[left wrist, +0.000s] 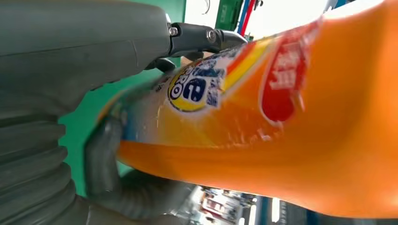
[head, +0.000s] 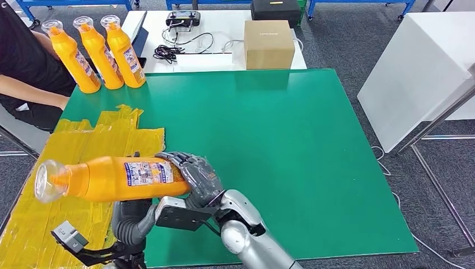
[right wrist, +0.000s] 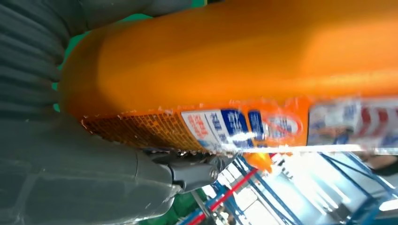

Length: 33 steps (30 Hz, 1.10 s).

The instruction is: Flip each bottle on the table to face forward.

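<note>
Bottle (head: 112, 178) sideways, gripped by both hands (head: 193, 176)

Site, as I see it from the head view: robotics lab or test workshop. Evidence: green work mat (head: 291, 162) at centre; white bench (head: 218, 53) at 12 o'clock with loose cables (head: 168, 51), a cardboard box (head: 269, 43); grey carpet (head: 347, 45); blue metal frames (head: 73, 4).
</note>
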{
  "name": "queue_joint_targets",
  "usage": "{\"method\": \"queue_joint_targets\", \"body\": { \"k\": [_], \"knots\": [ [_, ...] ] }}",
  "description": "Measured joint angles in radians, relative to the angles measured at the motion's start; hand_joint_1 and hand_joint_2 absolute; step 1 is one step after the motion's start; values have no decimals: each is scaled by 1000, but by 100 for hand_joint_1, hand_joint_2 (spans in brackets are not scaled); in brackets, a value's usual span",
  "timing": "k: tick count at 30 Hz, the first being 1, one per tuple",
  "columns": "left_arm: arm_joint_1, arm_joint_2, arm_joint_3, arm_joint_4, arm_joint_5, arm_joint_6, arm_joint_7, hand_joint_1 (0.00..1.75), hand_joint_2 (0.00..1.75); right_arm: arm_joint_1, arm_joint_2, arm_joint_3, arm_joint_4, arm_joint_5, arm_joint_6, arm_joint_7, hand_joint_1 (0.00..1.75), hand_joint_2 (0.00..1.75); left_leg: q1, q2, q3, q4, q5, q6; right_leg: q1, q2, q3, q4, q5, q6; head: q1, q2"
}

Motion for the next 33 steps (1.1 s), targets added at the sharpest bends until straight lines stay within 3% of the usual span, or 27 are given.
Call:
{"method": "queue_joint_targets", "body": {
  "k": [7,14,22,32,33],
  "knots": [
    [7,0,2,-3,28,8,2,0,175,-10,29,31,120,-8,-11,-14,175,175,0,0,0,0,0,0,0,0,0,0,0,0,0,0],
    [31,2,23,-14,33,49,4,0,175,-36,37,138,241,-86,-53,-16,175,175,0,1,0,0,0,0,0,0,-1,0,0,0,0,0],
    [56,2,54,-17,2,93,-5,0,175,-59,42,244,296,-122,-58,14,175,175,0,3,0,0,0,0,0,1,-2,0,0,0,0,0],
    [62,2,60,-17,-5,97,-5,0,175,-65,43,264,310,-133,-58,17,175,175,0,3,-1,0,0,0,0,1,-2,0,0,0,0,0],
    [63,2,60,-17,-5,97,-5,44,175,-65,43,264,310,-133,-58,17,175,175,0,3,-1,0,0,0,0,1,-2,0,0,0,0,0]
  ]
}}
